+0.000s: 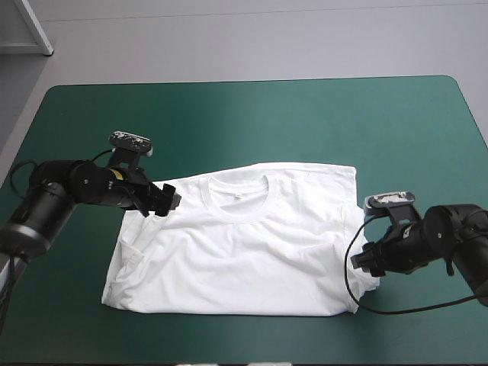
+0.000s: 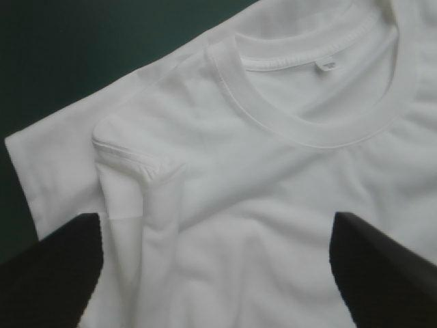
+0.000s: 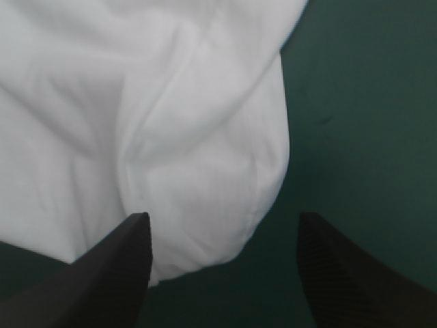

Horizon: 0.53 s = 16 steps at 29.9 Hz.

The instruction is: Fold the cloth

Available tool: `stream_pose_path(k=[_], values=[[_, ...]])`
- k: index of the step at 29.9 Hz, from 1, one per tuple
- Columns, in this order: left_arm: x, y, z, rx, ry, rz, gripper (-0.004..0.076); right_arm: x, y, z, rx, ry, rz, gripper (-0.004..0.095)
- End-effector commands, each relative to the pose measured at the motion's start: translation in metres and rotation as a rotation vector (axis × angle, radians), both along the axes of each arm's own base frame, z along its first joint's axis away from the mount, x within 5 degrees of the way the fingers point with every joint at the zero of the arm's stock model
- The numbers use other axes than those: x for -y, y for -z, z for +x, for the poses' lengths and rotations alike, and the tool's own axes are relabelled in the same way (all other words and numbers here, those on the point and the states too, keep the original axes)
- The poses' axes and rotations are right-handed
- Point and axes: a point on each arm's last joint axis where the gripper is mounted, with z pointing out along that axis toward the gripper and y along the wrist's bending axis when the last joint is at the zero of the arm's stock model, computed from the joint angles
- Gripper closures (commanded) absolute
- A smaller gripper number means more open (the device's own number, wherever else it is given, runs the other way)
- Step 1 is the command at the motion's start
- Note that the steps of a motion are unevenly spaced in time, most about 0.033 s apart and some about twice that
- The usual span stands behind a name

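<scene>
**A:** So, where is everything on the table?

**B:** The teal-green cover (image 1: 305,114) fills most of the high view. The T-shirt (image 1: 244,252) lies spread flat at its middle, a little toward the near edge. It is front up, with the neck toward the far edge and the hem toward the near one.

**A:** And the arms?

**B:** The left gripper (image 1: 164,202) is at the shirt's left shoulder, just beside the neck. Its black fingers (image 2: 61,273) stand wide apart, with white cloth between them and nothing clamped. They do not touch the fabric.

**A:** The other one?

**B:** The right gripper (image 1: 364,259) sits low at the shirt's right edge, toward the near corner. It is also spread open. A rounded lobe of cloth (image 3: 218,171) reaches between its fingers, with bare cover beside it.

**A:** Any smaller details?

**B:** The ribbed neckband (image 2: 300,130) curves ahead of the left gripper. A creased ridge (image 2: 130,160) runs at the shoulder seam. A small white label (image 2: 328,66) sits inside the neck.
</scene>
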Motion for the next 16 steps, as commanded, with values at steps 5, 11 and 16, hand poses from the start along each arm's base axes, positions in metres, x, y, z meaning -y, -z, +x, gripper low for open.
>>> stream_pose_path(k=[5,11,16], values=[[-0.01,-0.055,-0.047,0.18,0.003,-0.062,0.007,0.001,0.03,-0.002,0.08,0.047,0.031,0.0328],[-0.017,-0.074,-0.077,0.254,0.008,-0.082,0.007,0.001,0.042,0.005,0.129,0.093,0.041,0.0391],[-0.022,-0.085,-0.096,0.317,-0.002,-0.089,0.007,-0.002,0.058,0.013,0.081,0.117,0.058,0.0585]])
